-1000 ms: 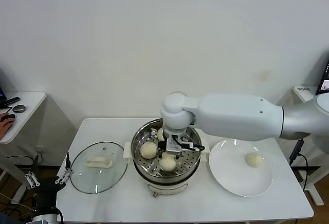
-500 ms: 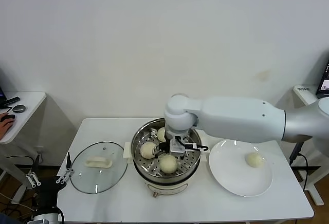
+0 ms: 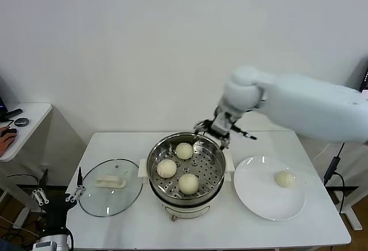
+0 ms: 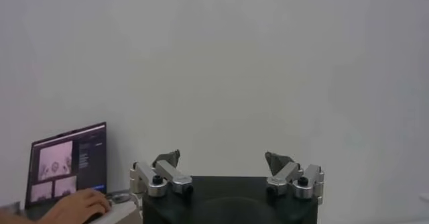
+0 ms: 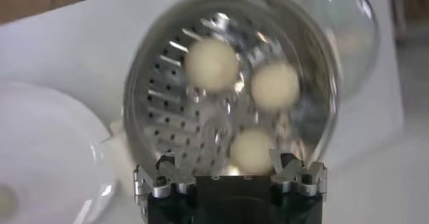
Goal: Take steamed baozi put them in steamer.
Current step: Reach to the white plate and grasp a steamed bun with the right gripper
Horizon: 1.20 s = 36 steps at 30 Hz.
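Three steamed baozi (image 3: 184,151) (image 3: 166,168) (image 3: 188,183) lie apart on the perforated tray inside the steamer (image 3: 154,177), which stands mid-worktop (image 3: 201,234); a fourth baozi (image 3: 283,178) rests on the white plate (image 3: 259,205) to the steamer's right; the glass lid (image 3: 109,187) lies flat to its left. The right gripper (image 3: 215,131) hangs above the steamer's far rim, jaws wide and apparently holding nothing; the left gripper (image 4: 228,172) is parked low beside the worktop's left edge, jaws wide, empty.
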Each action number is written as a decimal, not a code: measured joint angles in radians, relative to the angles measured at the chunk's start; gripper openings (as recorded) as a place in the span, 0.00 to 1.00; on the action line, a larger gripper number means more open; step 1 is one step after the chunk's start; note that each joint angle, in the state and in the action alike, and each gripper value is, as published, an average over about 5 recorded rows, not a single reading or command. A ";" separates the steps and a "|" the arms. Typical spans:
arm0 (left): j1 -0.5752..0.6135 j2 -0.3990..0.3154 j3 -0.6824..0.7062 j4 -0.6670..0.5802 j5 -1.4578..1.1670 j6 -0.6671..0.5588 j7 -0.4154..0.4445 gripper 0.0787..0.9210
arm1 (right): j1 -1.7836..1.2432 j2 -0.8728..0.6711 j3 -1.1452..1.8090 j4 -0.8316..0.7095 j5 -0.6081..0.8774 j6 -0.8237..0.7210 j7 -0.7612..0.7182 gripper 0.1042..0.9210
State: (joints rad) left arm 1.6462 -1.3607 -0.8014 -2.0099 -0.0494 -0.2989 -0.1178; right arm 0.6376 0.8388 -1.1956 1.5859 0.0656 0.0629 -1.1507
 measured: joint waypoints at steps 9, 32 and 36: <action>0.004 0.015 0.012 0.008 0.001 -0.005 0.001 0.88 | -0.112 -0.233 0.091 -0.060 0.016 -0.192 -0.002 0.88; 0.028 -0.003 -0.006 0.010 0.012 -0.009 0.001 0.88 | -0.688 -0.313 0.529 -0.371 -0.270 -0.085 -0.047 0.88; 0.029 -0.004 -0.011 0.012 0.012 -0.011 0.001 0.88 | -0.733 -0.282 0.556 -0.407 -0.299 -0.065 -0.031 0.88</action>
State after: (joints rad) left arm 1.6757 -1.3647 -0.8126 -1.9983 -0.0375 -0.3095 -0.1163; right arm -0.0959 0.5571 -0.6394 1.1790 -0.2334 -0.0020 -1.1815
